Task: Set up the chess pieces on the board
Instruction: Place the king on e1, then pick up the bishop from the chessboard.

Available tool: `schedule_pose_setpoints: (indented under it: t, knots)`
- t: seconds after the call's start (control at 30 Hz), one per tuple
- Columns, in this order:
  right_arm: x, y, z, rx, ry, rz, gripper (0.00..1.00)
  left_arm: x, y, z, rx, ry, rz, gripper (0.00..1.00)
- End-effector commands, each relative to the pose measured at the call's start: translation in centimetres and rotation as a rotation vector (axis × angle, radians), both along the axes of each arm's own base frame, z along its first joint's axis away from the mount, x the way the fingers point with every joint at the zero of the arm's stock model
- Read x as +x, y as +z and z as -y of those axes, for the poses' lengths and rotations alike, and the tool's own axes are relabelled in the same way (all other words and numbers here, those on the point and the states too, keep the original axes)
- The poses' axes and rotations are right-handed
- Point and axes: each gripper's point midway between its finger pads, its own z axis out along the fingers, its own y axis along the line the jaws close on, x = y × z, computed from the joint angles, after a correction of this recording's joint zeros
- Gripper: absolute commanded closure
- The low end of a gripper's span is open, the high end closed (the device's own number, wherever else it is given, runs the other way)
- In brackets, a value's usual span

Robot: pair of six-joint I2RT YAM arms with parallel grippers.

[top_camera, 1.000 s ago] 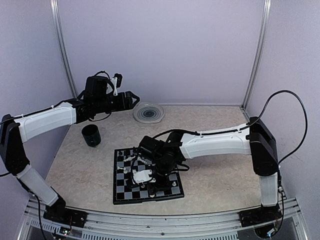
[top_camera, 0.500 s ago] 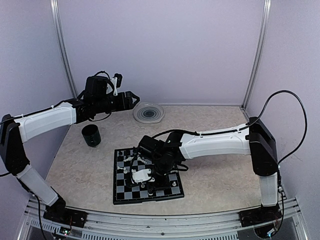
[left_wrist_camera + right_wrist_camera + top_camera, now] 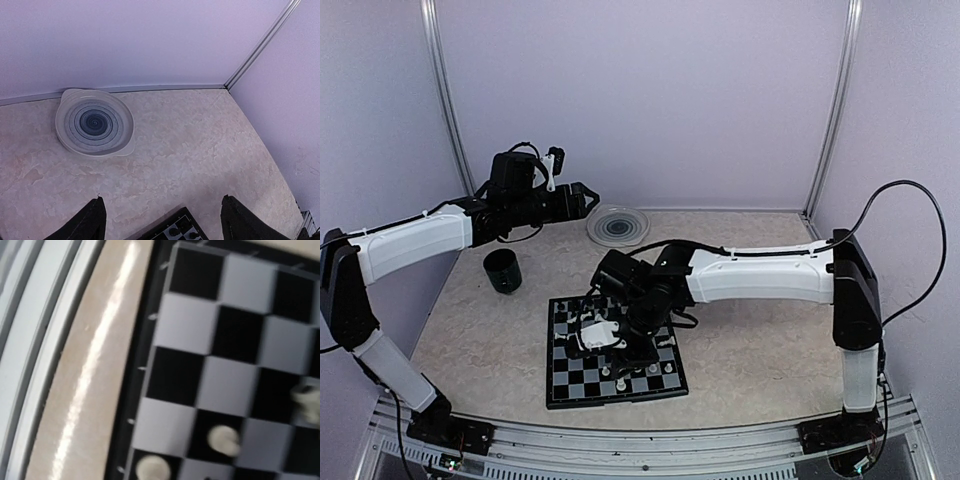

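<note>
Workspace with both of my arms over a beige marbled table [image 3: 760, 340]. My left gripper [image 3: 162, 200] hangs high above the far left part of the table. Its two dark fingers [image 3: 95, 220] are spread wide apart. Between them its wrist camera sees a round clear ridged plate [image 3: 95, 122] with a dark spiral centre, lying flat close to the back wall. A black cylindrical cup [image 3: 503, 271] stands upright near the far left corner of the small square black-and-white chequered chessboard [image 3: 563, 378], not touching it. The chessboard lies flat on the near middle of the table, slightly turned. My right arm reaches in from the right, and my right gripper [image 3: 592, 340] sits low over the board's left-centre squares. Its fingers are hidden under the wrist in the overhead view and fall outside its own camera's view, so I cannot tell whether they are apart, together, or clamped on a piece. Tiny cream plastic chess pieces [image 3: 669, 369] stand on squares in the board's near rows, mostly toward its near right corner. Small dark shapes on the far rows are too small to identify. The right wrist view is blurred. It shows a corner of the board with its black border, three cream pieces on nearby squares, a strip of table and a pale metal rail [image 3: 30, 340] beyond.
</note>
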Motion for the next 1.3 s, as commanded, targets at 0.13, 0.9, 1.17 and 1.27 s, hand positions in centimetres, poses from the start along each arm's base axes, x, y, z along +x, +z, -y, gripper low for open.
schedule_pose_setpoints:
  t: [0.13,0.9,1.17,1.27]
  knots:
    - [6.9,2.3,4.8,0.029,-0.175,0.077,0.63,0.2,1.2,0.2,-0.011,-0.007,0.017,0.21]
    - [11.3,-5.5,11.5,-0.144,-0.332,0.124,0.60,0.1,0.7,0.7,-0.005,-0.017,0.006,0.21]
    - [10.3,-6.6,11.7,-0.168,-0.313,0.068,0.74,0.1,0.6,0.7,-0.002,-0.017,0.007,0.21]
    - [10.3,-5.8,11.6,-0.152,-0.315,0.070,0.83,0.1,0.6,0.7,-0.003,-0.016,0.005,0.21]
